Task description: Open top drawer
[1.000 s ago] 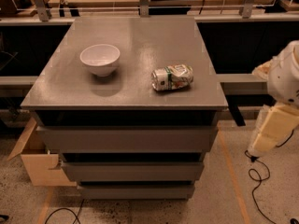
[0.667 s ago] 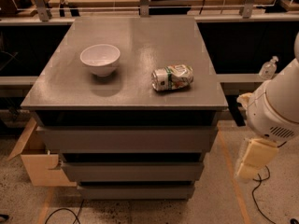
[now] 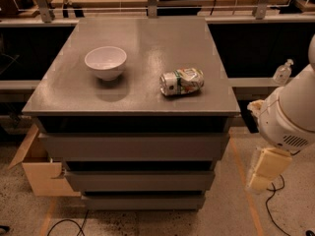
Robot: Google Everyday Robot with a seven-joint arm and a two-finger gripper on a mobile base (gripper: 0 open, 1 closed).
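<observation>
Top drawer (image 3: 134,146), the widest matte grey handle-less front, sits just under the grey cabinet top (image 3: 142,90), with speckled floor (image 3: 147,222) before it. A white bowl (image 3: 105,62) and a crushed can (image 3: 181,81) rest above. The cream gripper (image 3: 266,168) hangs low at right, apart from the drawer; whether it is spread cannot be told.

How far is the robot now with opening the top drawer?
Done: nothing visible yet. The top drawer sits closed under the tabletop. In hand: the gripper hangs low to the right of the drawer, apart from its front. Left: probably to reach the front, catch it and pull the drawer out.
</observation>
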